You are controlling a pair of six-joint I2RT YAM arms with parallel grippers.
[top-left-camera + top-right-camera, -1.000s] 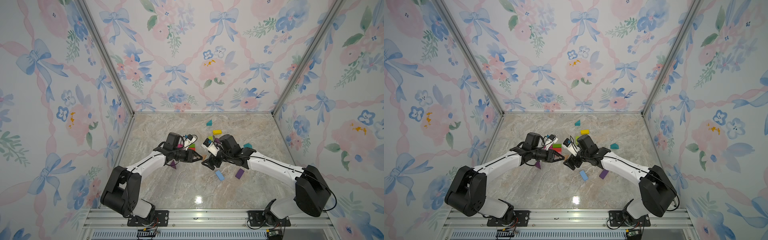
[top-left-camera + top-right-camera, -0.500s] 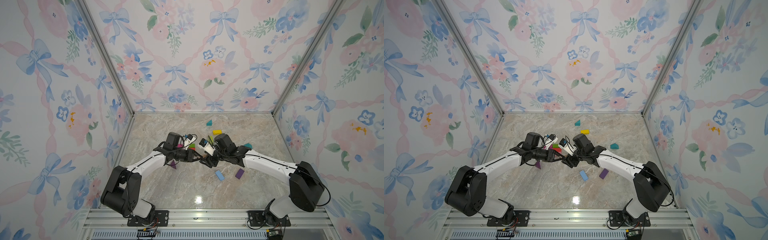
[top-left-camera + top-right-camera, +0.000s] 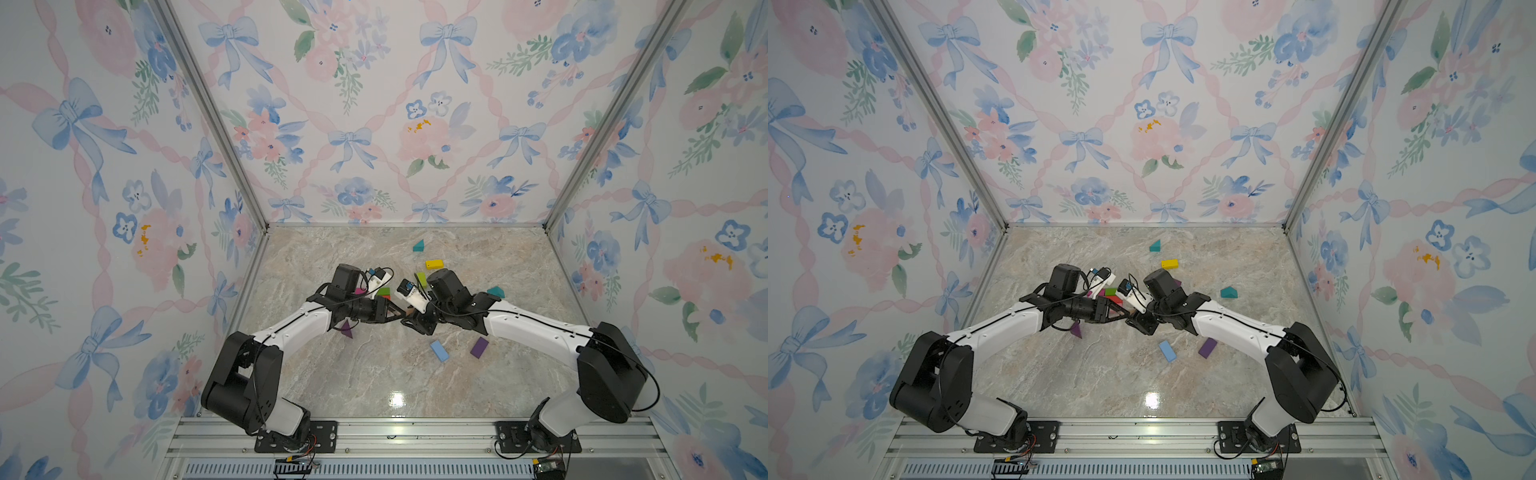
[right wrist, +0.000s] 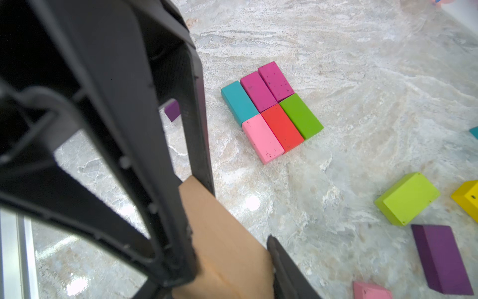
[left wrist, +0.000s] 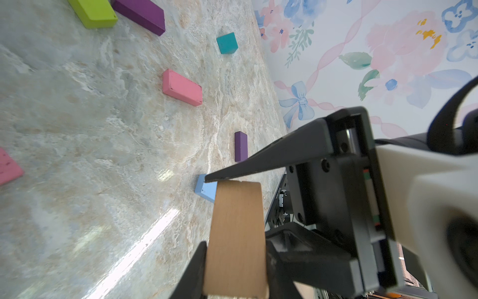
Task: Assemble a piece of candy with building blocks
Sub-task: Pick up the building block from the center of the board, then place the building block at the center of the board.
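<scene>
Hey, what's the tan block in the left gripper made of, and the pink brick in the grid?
Tan block: probably bare wood, with a raw tan colour, matte and no paint showing. Pink brick: likely painted wood, with an even matte coat and small dark chipped specks.

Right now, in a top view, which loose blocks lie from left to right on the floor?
purple prism → teal prism → blue brick → purple brick → teal block. The yellow brick is left out: it lies about as far right as the blue one.

Matte painted blocks (image 4: 282,128), one tan block (image 5: 236,240) (bare wood, by its look), glossy marble-patterned tabletop (image 3: 374,374).
</scene>
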